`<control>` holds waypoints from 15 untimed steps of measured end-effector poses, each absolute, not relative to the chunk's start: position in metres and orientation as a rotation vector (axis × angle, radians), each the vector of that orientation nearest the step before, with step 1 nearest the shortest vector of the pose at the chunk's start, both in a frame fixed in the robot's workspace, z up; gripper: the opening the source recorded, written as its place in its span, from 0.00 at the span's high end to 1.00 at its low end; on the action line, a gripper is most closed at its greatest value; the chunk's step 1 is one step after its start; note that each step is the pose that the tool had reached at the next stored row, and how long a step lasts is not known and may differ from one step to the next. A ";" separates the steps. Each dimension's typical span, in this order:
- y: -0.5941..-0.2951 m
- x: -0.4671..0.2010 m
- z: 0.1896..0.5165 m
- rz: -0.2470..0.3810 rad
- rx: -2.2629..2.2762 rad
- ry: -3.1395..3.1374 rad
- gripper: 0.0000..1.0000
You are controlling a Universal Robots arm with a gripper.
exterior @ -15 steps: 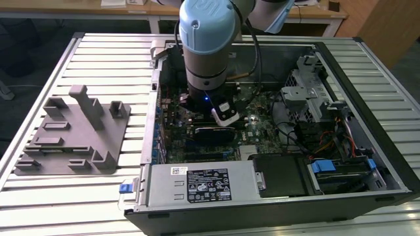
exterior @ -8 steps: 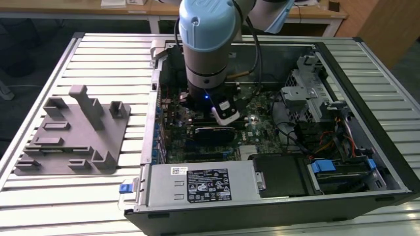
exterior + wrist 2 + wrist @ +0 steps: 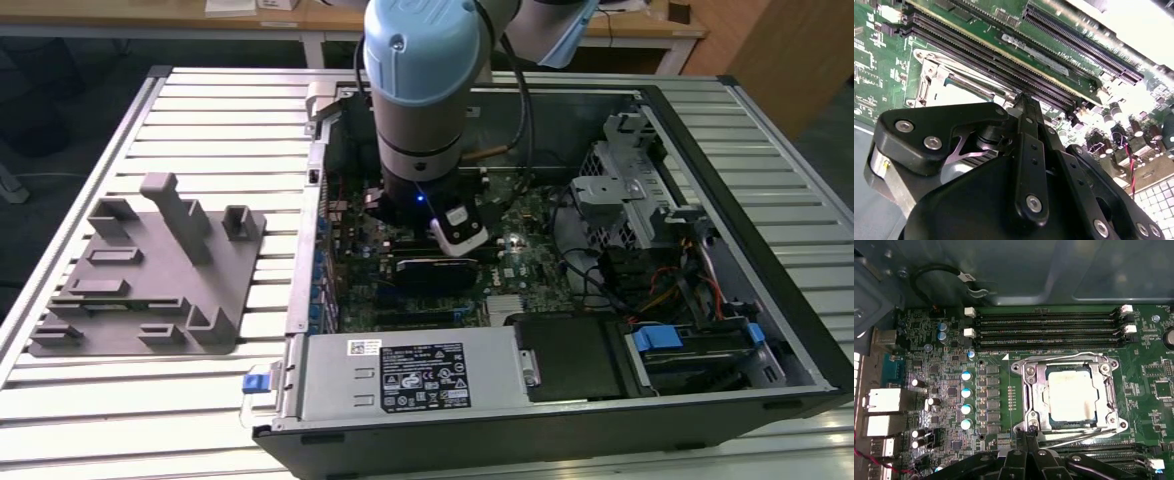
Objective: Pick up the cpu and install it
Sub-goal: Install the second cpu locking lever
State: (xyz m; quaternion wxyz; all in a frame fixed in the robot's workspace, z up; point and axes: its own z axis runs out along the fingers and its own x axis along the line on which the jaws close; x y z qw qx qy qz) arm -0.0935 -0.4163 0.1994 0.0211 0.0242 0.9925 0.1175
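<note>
Slatted metal worktop [image 3: 160, 120] is carrying an open computer case [image 3: 747, 140], and the arm is reaching down into it over the motherboard [image 3: 944, 385]. Starting at the claw [image 3: 1026, 434]: in both wrist views its black fingers are lying pressed together, tips meeting at one thin point, and nothing is showing between them. In the first wrist view those tips are hovering at the near edge of the socket frame [image 3: 1030, 390], touching or just above it; which of the two I cannot tell.

Just beyond the tips, the cpu [image 3: 1072, 394] is sitting flat inside the socket, its pale silver top facing up and squared to the metal frame around it. Judging from that, the pick-up and the placing are looking done, since the chip is already lying in its seat and the claw is carrying nothing. Whether the frame and its lever are fully locked down is hard to tell from these views.

Counting outward: one cpu, one socket, four long memory slots [image 3: 1049, 330] running beyond the socket, and a column of four blue-topped capacitors [image 3: 967, 400] beside it. Further out, one grey plastic fixture [image 3: 147, 280] with upright posts is standing on the worktop at the exterior view's left, well apart from the case.
</note>
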 end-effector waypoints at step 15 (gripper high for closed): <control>-0.424 -0.093 0.198 0.421 0.075 3.067 0.89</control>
